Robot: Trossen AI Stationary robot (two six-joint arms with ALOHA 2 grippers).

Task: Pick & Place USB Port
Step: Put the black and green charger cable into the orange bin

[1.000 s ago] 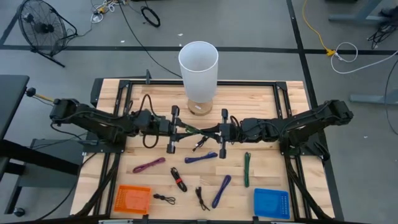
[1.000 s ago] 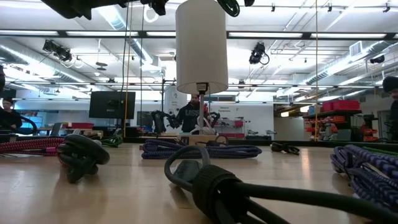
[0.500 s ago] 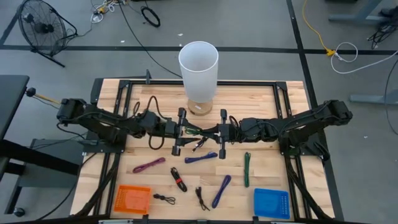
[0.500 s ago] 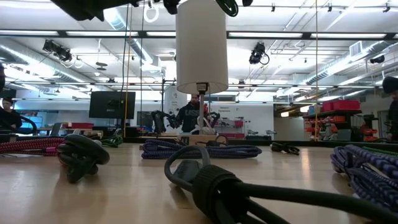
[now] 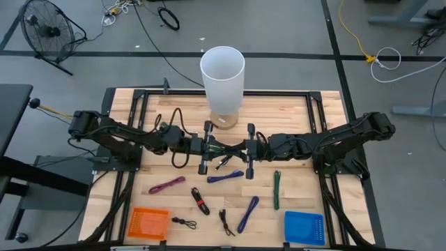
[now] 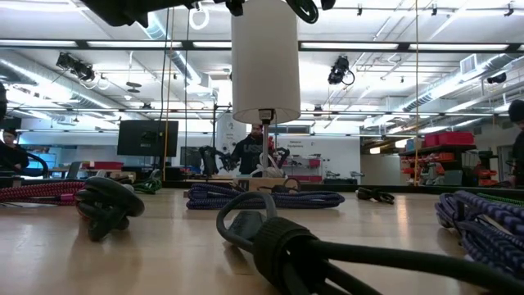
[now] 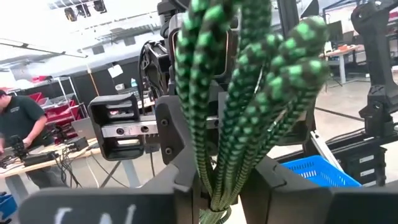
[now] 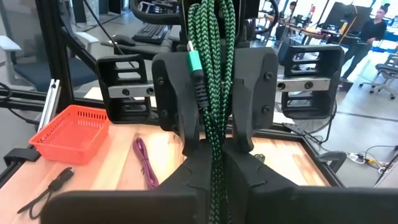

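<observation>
A bundled green braided USB cable (image 5: 226, 148) hangs in the air between my two grippers, above the table's middle. My left gripper (image 5: 207, 147) comes from the table's left and is closing on one end of it. My right gripper (image 5: 249, 150) comes from the right and is shut on the other end. In the left wrist view the cable's loops (image 7: 249, 93) fan out past the fingers. In the right wrist view a green plug (image 8: 194, 62) lies against the strands. An orange basket (image 5: 148, 223) and a blue basket (image 5: 304, 227) stand at the near edge. My left gripper is closing on several strands of the cable's bundle (image 7: 214, 168) between its two fingers (image 7: 183, 177), coming level from the table's left. The bundle is lifted clear of the table and runs on to the other gripper. My right gripper pinches the bundled strands (image 8: 214, 149) between its two fingers (image 8: 245, 174), just behind the green plug, coming level from the table's right. The fingers lie along the bundle. The cable is clear of the table.
A tall white cylinder (image 5: 222, 70) on a round wooden base stands just beyond the grippers. Several bundled cables lie on the near half: purple (image 5: 167, 185), blue (image 5: 225, 176), blue (image 5: 247, 213), green (image 5: 277, 189), red-black (image 5: 200, 201), black (image 5: 184, 222). People work in the room behind.
My left gripper has moved toward the table's right, closer to my right gripper, and is now closing on the green cable. The span of cable between the two grippers has shortened. My right gripper has kept still.
</observation>
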